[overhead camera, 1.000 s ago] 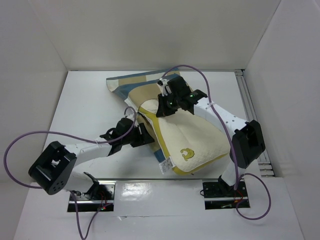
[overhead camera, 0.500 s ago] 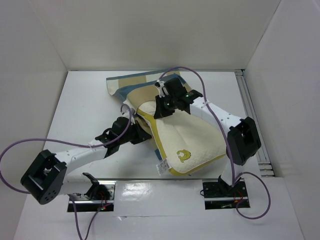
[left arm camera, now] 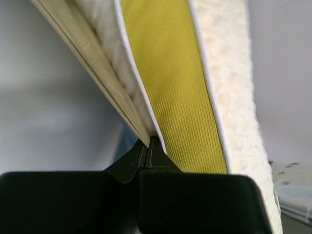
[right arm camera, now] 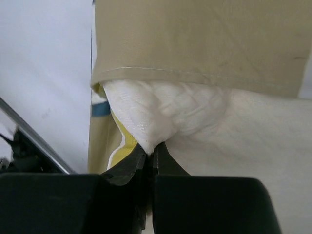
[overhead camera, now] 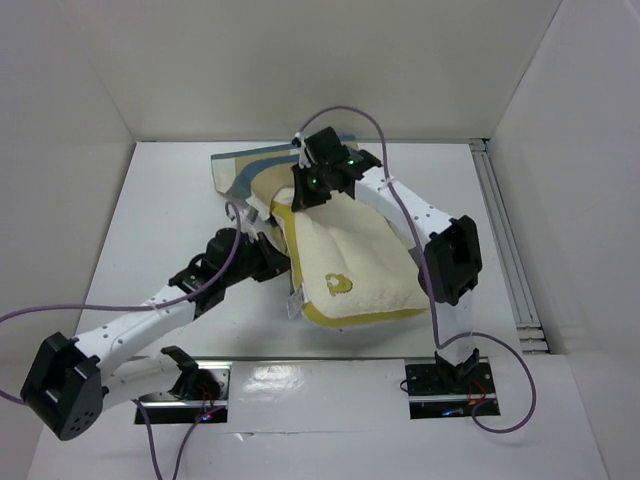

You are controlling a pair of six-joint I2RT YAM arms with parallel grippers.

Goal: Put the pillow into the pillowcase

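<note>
Surrounding things: a white table is walled in white on three sides; a metal rail is set along its right edge, and purple cables are looped over both arms.
Pillow: the pillow is held up by its far end over the middle of the table, emblem up, with its white tag at the near left corner.
Pillowcase: the pillowcase is bunched at the far side, and its tan hem is drawn over the pillow's far end.
In the way: the far left corner of the pillow is crowded by the hem and both grippers.
Left arm: it is bent, its elbow out to the left of its base and its forearm reaching to the pillow's left edge.
Left gripper: the jaws are closed tight where the tan hem and the pillow's yellow band meet; which of the two is pinched cannot be told.
Right arm: it is folded at the elbow and reached back over the pillow to its far end.
Right gripper: the jaws are clamped on a gathered fold of the pillow, just under the hem.
</note>
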